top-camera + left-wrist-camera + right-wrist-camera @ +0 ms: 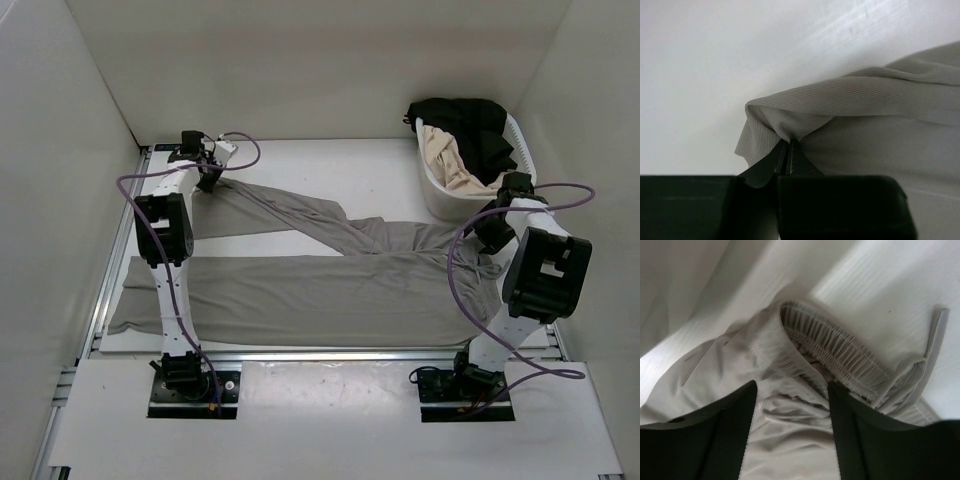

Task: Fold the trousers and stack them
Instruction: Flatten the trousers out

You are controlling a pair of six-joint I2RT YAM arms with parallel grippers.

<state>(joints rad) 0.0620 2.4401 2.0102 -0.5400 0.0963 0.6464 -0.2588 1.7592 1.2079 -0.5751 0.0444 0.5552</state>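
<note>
Grey trousers (310,275) lie spread across the table, one leg along the front, the other angled to the far left. My left gripper (207,176) is shut on the hem of the far leg (785,125), pinching a fold of cloth. My right gripper (492,240) is open over the waist end, its fingers (735,410) either side of rumpled cloth just below the elastic waistband (840,347). A drawstring (935,340) shows at the right.
A white laundry basket (440,195) at the back right holds black and beige garments (475,135). White walls enclose the table on the left, back and right. Purple cables loop from both arms.
</note>
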